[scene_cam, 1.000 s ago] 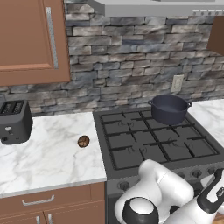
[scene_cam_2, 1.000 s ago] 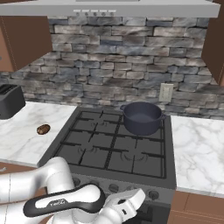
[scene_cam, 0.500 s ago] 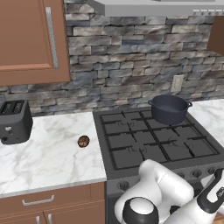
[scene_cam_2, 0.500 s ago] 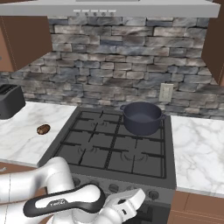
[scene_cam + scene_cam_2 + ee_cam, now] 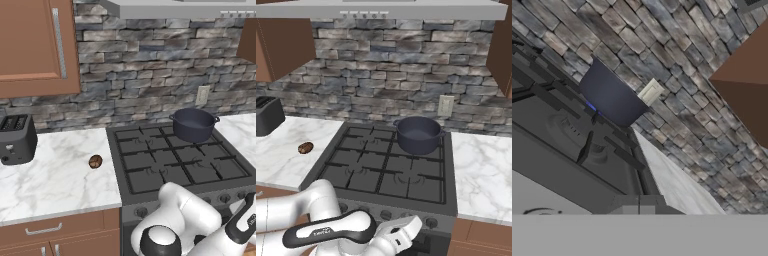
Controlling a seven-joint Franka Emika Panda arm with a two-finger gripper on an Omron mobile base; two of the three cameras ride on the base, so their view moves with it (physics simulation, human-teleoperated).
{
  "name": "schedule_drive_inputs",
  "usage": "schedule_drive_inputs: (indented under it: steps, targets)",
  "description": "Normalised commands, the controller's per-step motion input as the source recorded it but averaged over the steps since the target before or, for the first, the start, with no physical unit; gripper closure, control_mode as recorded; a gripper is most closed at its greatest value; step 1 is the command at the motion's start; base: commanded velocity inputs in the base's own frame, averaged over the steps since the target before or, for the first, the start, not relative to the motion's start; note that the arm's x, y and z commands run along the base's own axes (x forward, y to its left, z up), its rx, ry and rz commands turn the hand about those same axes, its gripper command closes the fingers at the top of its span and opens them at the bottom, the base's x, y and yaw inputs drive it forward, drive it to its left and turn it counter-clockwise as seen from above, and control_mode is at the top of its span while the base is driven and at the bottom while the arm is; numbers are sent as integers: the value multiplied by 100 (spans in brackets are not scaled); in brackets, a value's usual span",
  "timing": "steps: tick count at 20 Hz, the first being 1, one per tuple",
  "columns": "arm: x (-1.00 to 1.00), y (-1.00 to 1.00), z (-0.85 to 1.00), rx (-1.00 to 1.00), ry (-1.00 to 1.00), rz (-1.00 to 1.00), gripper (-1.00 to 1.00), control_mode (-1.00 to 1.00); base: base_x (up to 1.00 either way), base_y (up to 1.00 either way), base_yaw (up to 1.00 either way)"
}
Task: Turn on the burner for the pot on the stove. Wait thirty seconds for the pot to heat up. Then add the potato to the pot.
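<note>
You are on the second step, at the knob row: the gripper (image 5: 406, 231) sits low against the stove (image 5: 387, 175) front panel, jaws together and holding nothing. The pot (image 5: 193, 124) stands on the back-right burner, a small blue flame visible. The potato (image 5: 95, 161) lies on the counter (image 5: 50, 175) near its stove-side edge. Judged next: keep waiting, then add the potato to the pot.

I'm holding the arm (image 5: 326, 232) folded low, elbow bent back toward the base and the forearm reaching forward. The wrist is sitting low and rolled over. I'm keeping the gripper (image 5: 415, 225) fully closed, with nothing between its jaws.
</note>
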Motion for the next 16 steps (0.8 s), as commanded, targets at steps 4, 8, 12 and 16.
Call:
schedule_drive_inputs:
  steps: [4,8,12,16]
  targets:
    - [0,0,0,0,0,0,100,-100,0,0,0]
    - [0,0,0,0,0,0,100,-100,0,0,0]
    - [0,0,0,0,0,0,100,-100,0,0,0]
    - [0,0,0,0,0,0,100,-100,0,0,0]
